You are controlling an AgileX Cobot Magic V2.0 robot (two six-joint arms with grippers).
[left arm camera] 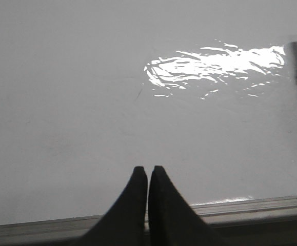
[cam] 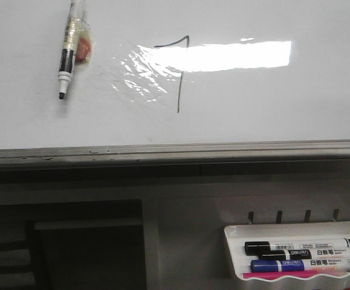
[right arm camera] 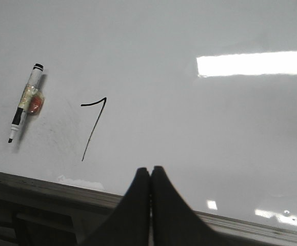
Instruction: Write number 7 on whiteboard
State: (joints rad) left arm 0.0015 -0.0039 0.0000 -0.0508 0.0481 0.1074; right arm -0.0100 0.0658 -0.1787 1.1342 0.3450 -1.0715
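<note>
both jaws closed; one number 7 (cam: 179,72)

Below the board's edge the front view shows a pale grey panel (cam: 181,208) in dim light, with a row of small dark hooks (cam: 292,215) along it. A white plastic tray (cam: 235,241) hangs at lower right. At lower left sits a dark recess (cam: 72,248) with horizontal slats, deep in shadow. Bright rectangular ceiling-light glare (cam: 235,55) reflects above.

Bright rectangular glare is washing over my whiteboard (cam: 271,115); below its edge everything is lying dim and soft.
</note>
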